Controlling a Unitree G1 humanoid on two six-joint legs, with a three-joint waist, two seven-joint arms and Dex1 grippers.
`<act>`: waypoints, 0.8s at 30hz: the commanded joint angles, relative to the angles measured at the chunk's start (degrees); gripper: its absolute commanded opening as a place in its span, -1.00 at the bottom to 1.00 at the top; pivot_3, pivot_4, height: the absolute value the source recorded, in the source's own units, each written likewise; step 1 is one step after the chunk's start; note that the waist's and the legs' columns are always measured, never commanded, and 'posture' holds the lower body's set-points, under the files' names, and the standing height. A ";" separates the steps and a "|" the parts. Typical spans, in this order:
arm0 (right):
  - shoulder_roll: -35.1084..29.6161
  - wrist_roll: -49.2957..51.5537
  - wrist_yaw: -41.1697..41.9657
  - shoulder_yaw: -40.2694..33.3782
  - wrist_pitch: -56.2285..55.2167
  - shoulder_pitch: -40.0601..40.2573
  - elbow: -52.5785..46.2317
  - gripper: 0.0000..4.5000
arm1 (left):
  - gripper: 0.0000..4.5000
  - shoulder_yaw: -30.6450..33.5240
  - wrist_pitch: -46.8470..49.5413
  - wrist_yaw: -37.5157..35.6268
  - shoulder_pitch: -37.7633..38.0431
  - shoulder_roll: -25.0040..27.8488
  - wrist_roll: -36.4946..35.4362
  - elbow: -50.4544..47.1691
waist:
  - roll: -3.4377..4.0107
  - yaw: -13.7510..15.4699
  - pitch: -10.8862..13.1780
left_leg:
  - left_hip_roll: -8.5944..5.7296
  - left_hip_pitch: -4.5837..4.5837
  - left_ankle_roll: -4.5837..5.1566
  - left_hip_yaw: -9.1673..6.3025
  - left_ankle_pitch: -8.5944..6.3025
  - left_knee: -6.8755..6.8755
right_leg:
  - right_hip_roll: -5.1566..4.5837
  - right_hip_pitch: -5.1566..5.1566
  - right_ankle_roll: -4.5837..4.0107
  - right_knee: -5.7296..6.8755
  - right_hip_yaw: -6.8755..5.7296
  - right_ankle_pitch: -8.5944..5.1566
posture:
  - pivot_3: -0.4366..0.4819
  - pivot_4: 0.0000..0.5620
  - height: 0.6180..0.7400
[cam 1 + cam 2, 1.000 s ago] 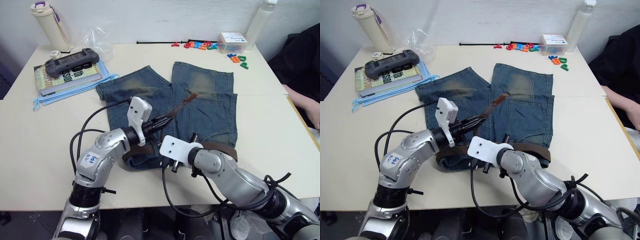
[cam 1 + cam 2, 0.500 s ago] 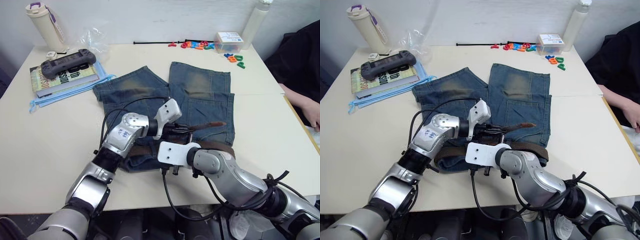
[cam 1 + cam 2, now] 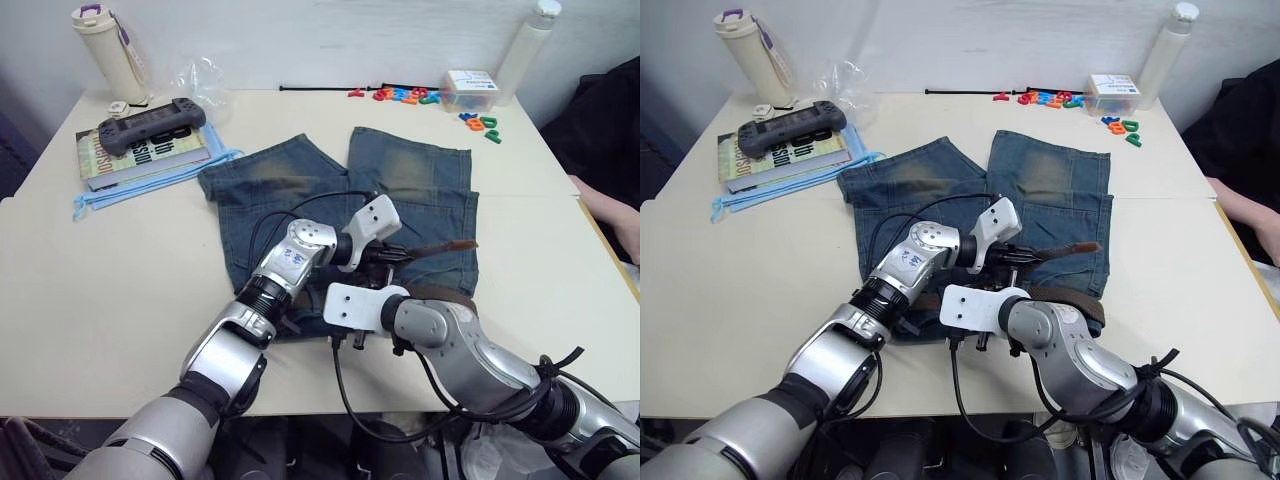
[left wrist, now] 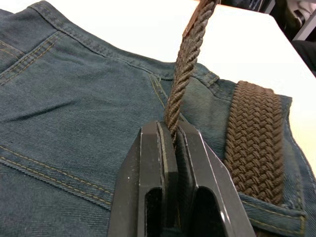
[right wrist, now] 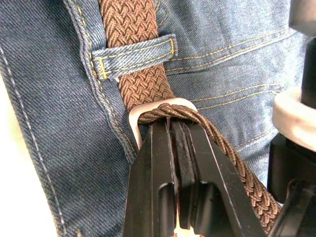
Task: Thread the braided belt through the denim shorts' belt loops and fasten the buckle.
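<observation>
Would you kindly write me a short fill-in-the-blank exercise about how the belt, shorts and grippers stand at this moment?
1. The left gripper is shut on the ____.
2. The right gripper is shut at the metal ____, where the belt passes through it.
3. Just past that, the belt runs under a denim ____ on the shorts.
4. The game controller rests on a ____ at the robot's far left.

Missing words: belt; buckle; loop; book
</observation>
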 commanded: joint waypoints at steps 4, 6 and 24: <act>1.60 1.79 5.19 4.73 -0.04 3.18 1.09 -0.90 | -1.00 0.36 -2.68 -0.11 -2.02 -5.88 0.67 -0.87 | 0.00 0.17 0.00 | -0.02 0.01 0.03 -0.05 -0.03 0.04 | -0.03 0.08 0.00 -0.04 -0.13 0.00 | -0.05 -0.47 0.63; 1.65 1.49 5.44 4.61 0.00 3.33 1.08 -0.90 | -1.00 0.85 -2.80 -0.15 -2.10 -5.95 1.11 -0.72 | 0.00 0.17 0.00 | -0.02 0.00 0.04 -0.10 -0.03 0.03 | -0.03 0.09 0.00 -0.07 -0.15 0.00 | -0.05 -0.47 0.63; 5.00 0.18 1.72 -6.73 3.73 5.25 0.30 -0.90 | -1.00 10.03 16.89 3.63 19.89 13.66 -4.51 -38.83 | 0.08 -2.10 0.07 | 0.17 -0.04 0.00 -0.13 0.20 -0.08 | 0.08 0.02 -0.16 0.24 -0.41 -0.09 | -0.05 -0.47 0.63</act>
